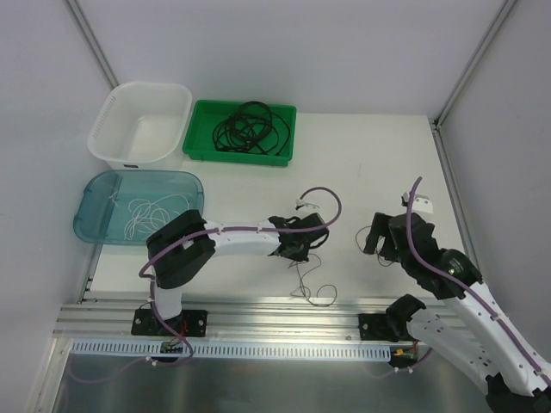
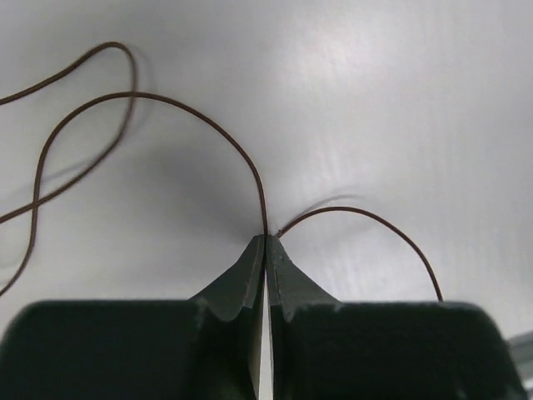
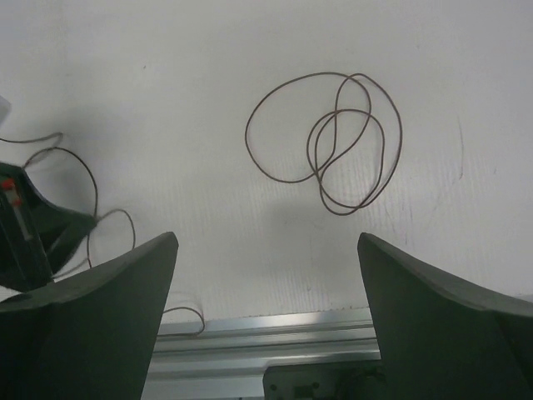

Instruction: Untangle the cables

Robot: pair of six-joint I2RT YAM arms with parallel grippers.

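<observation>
Left gripper (image 2: pixel 266 242): jaws pressed together, pinching a hair-thin brown wire (image 2: pixel 263 204) at the very tips, low over the white worktop (image 2: pixel 400 100). The wire leaves the pinch both ways: one run arcs away left into loops that cross each other, the other curves off right. The hold is on the tip edge only. Likely risk: the strand slips free on any pull. A sharp pull could instead draw the crossed loops tight into a knot rather than opening them. Right gripper (image 3: pixel 266 283): spread wide, holding nothing, hovering to the right. Under it lies a loose coil of brown wire (image 3: pixel 323 142), several overlapping turns, close to the aluminium rail (image 3: pixel 266 333) at the near edge. Cannot tell whether this coil joins the pinched strand. If it does, lifting on the left could drag and cinch it, or snag it on the rail. At the far side, thick black looping cables (image 1: pixel 250 127) sit in a green plastic tray (image 1: pixel 237 159). A thin white cord (image 1: pixel 146 211) lies in a translucent blue tray (image 1: pixel 103 194) at left. Both are well apart from the grippers, so little trouble is expected there.
</observation>
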